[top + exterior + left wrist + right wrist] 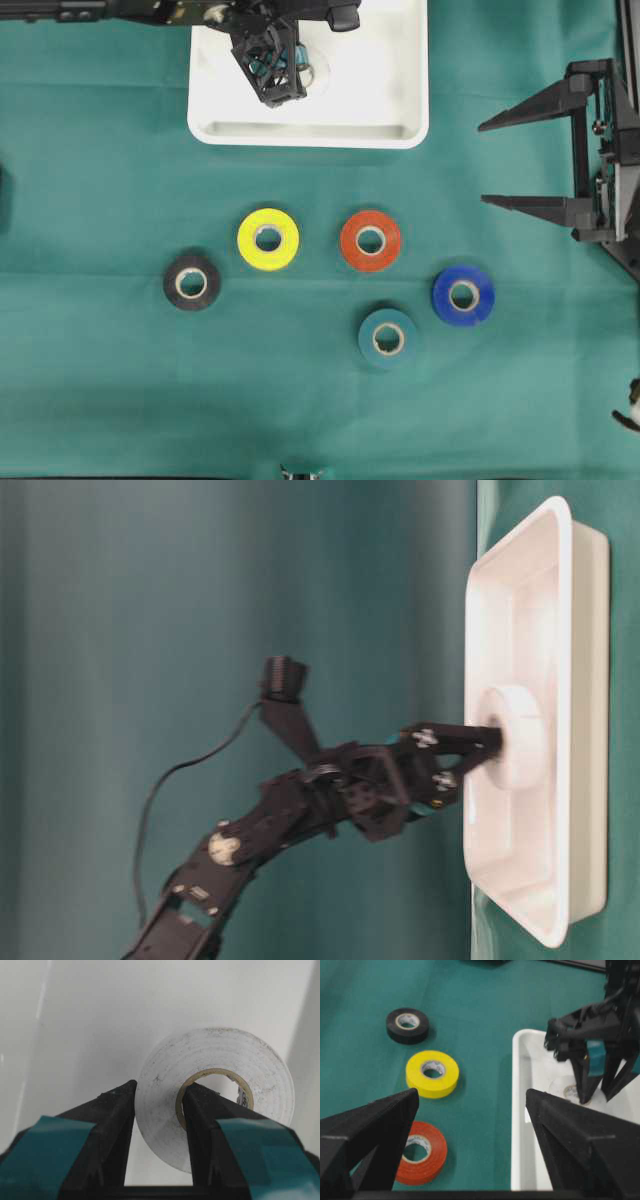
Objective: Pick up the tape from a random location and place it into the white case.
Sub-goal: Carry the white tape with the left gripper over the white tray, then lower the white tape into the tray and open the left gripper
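Tape rolls, six in all. Five lie flat on the green cloth (100,150), each apart from the others: one black roll (191,282), one yellow roll (268,239), one orange-red roll (370,240), one blue roll (463,295), one teal roll (388,339). The yellow and orange-red rolls sit side by side nearest the tray; the black roll lies toward the left of the overhead view, the blue and teal rolls toward the right.

White tape roll (215,1095), one. Located inside the white case (400,70), held just above its floor, near the middle of its width toward the far edge in the overhead view. Surface scuffed, cardboard core visible.

White case, one. Shallow rectangular tray, rounded corners, raised rim, at the top centre of the overhead view. Contents: the white tape roll and the tips of the left gripper (159,1110).

Left gripper, one. Reaches down into the case. One finger stands outside the roll's rim, the other inside its core, the roll's wall pinched between them. Teal pads show on both fingers.

Right gripper (530,160), one. Held at the right edge of the overhead view, well apart from the rolls and the case. Jaws spread wide, nothing between them.
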Action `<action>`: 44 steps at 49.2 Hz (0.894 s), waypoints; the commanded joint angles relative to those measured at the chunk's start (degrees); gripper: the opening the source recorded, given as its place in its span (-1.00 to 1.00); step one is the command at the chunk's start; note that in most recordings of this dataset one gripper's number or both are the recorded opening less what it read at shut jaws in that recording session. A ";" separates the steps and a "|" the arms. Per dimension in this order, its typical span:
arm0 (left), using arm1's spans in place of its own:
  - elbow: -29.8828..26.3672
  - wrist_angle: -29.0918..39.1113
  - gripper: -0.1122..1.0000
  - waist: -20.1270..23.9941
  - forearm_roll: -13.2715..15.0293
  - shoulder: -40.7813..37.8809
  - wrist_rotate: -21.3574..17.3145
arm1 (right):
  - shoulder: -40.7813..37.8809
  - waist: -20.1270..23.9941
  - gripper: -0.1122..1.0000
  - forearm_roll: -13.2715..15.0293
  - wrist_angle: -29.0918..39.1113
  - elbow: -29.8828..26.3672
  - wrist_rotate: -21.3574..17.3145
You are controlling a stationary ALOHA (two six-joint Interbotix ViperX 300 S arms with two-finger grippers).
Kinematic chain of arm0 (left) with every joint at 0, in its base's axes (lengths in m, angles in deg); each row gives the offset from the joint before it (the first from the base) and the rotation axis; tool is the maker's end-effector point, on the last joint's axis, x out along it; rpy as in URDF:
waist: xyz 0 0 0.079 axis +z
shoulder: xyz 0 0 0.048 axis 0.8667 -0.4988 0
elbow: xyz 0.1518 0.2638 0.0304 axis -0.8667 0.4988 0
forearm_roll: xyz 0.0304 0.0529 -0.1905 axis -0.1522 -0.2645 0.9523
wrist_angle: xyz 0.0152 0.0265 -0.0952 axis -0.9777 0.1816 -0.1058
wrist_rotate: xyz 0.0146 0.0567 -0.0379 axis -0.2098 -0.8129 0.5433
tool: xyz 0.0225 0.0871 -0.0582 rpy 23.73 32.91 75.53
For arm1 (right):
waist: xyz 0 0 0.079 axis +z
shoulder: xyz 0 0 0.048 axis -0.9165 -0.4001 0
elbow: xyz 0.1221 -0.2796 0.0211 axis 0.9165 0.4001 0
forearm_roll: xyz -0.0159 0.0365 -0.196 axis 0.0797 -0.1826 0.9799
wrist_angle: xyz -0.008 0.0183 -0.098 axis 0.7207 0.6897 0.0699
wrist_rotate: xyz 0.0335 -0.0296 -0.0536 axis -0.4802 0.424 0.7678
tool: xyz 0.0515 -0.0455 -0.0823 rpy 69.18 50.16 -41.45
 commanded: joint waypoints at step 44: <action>-0.53 -4.39 0.98 0.35 0.44 2.72 -1.93 | -0.70 0.09 0.83 0.09 0.26 -1.49 0.09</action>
